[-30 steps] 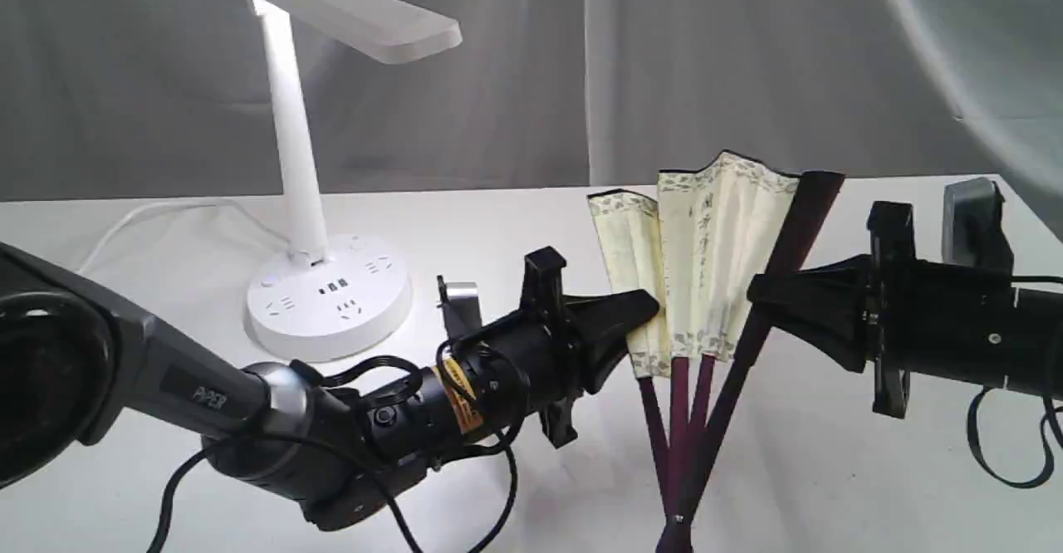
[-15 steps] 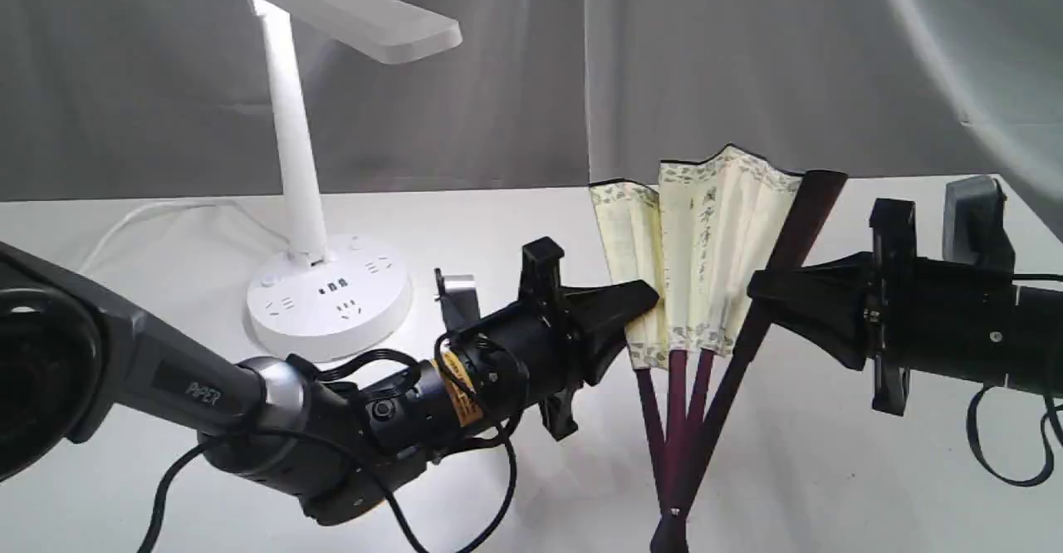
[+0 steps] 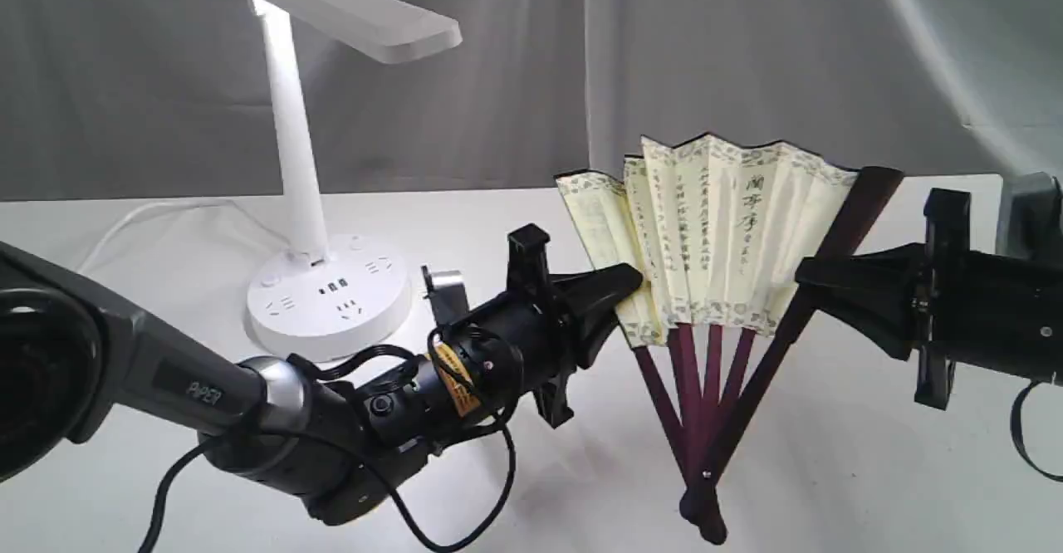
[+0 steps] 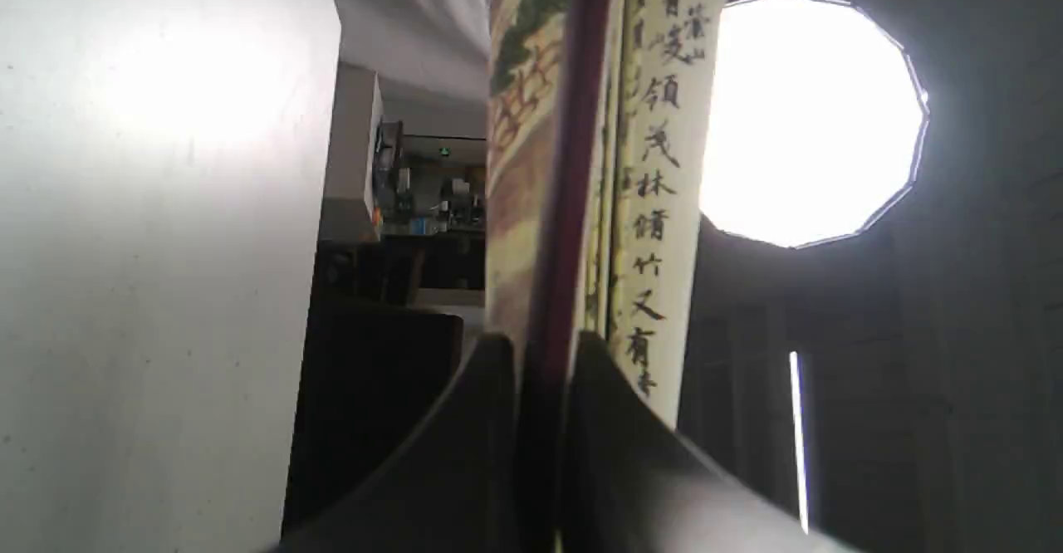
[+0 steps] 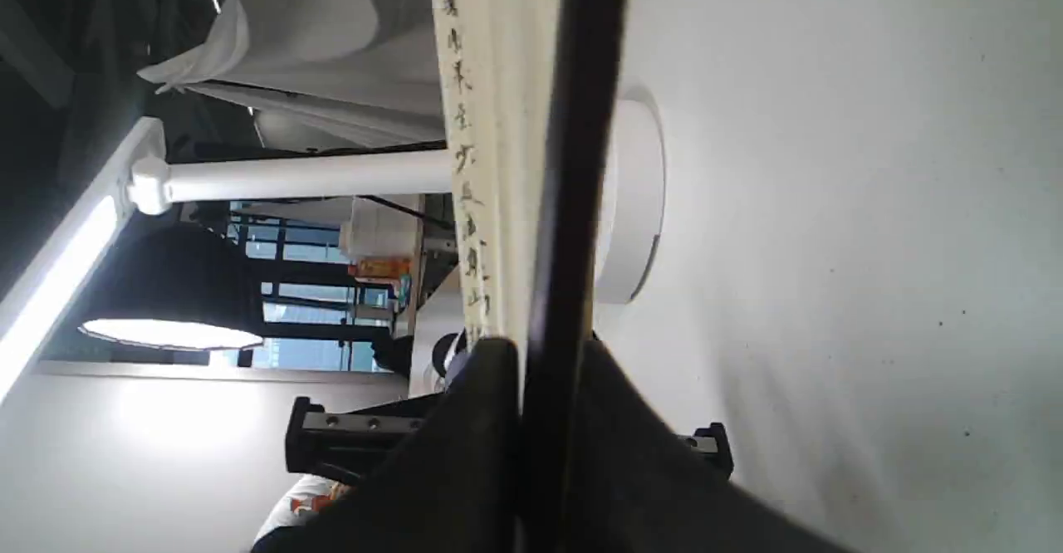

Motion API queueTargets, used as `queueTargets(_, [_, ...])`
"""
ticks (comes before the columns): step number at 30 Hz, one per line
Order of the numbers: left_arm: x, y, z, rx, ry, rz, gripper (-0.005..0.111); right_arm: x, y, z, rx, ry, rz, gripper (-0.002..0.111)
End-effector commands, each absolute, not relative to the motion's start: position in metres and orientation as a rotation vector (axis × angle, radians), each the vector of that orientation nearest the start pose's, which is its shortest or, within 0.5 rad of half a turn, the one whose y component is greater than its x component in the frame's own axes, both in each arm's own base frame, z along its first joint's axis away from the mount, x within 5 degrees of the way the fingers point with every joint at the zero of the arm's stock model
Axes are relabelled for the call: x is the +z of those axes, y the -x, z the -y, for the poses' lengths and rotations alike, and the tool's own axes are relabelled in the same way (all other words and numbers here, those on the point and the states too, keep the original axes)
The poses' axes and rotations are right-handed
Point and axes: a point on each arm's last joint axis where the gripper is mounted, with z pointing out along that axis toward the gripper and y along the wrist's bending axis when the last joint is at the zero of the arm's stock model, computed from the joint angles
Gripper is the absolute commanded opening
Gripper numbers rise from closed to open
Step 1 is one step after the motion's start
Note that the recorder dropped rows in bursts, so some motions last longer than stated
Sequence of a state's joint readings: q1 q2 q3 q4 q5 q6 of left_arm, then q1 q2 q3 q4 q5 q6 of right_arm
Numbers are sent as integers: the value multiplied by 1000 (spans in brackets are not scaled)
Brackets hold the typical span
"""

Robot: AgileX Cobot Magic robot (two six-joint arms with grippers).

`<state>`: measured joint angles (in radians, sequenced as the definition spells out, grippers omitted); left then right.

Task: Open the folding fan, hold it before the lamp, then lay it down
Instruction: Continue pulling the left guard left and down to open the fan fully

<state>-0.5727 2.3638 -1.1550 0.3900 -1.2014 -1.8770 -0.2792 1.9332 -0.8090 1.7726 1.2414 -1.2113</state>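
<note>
Above the white table (image 3: pixel 830 453), both grippers hold the partly open fan (image 3: pixel 722 229) upright.
Nearest is the pivot of the fan, low over the table; if it touches, I cannot tell. Then the left gripper (image 3: pixel 635 283) is clamped on the left guard and the right gripper (image 3: pixel 801 275) is clamped on the right guard, with the pleated leaf and its black writing spread between them. Further back on the left stands the lamp (image 3: pixel 291 138), well apart from the fan, its head lit. Behind hangs a grey curtain (image 3: pixel 498 80).
</note>
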Motion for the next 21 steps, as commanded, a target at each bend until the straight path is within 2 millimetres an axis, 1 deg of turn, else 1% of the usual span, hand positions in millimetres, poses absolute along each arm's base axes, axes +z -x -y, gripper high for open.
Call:
queueTargets(1, [96, -354, 271, -2030, 822, -1694, 0, 152, -321, 14, 1546, -435, -2061, 0])
queueTargets(3, [96, -351, 276, -2029, 858, -1666, 0, 152, -321, 19, 1541, -456, -2054, 0])
queueTargets(6, [97, -347, 282, -2007, 862, -1641, 0, 150, -318, 28, 1525, -471, -2060, 0])
queueTargets(12, [98, -345, 286, -1991, 866, -1621, 0, 149, -314, 47, 1498, -530, -2050, 0])
queueTargets(14, [102, -343, 286, -1974, 838, -1616, 0, 149, -314, 48, 1498, -533, -2051, 0])
queueTargets(18, [110, -340, 278, -1949, 914, -1557, 0, 149, -314, 48, 1498, -536, -2047, 0])
queueTargets(21, [112, -337, 275, -1928, 903, -1566, 0, 150, -315, 48, 1499, -542, -2043, 0])
